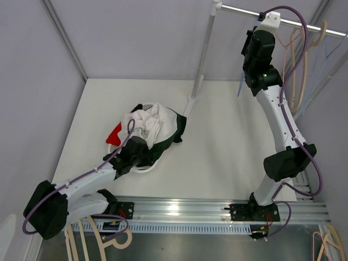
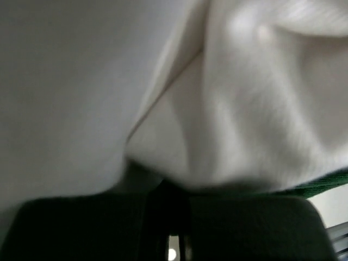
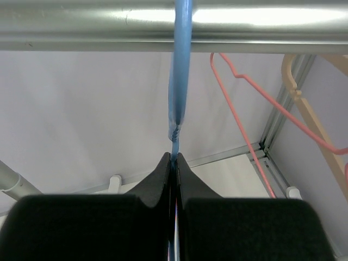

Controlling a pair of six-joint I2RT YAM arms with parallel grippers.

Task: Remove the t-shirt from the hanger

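The right fingers (image 3: pixel 159 179) are clenched on the blue hanger (image 3: pixel 180 81), hooked over the rail (image 3: pixel 81 24); I'd let it seat fully before releasing. The left fingers (image 2: pixel 155 209) are buried in the t-shirt (image 1: pixel 157 128), heaped in the white basket on the desk (image 1: pixel 228 141); I can't tell whether they grip.

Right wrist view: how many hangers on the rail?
3: blue hanger centre, pinched by the right gripper; pink hanger just right of it; beige hanger at far right. More may hang out of frame.
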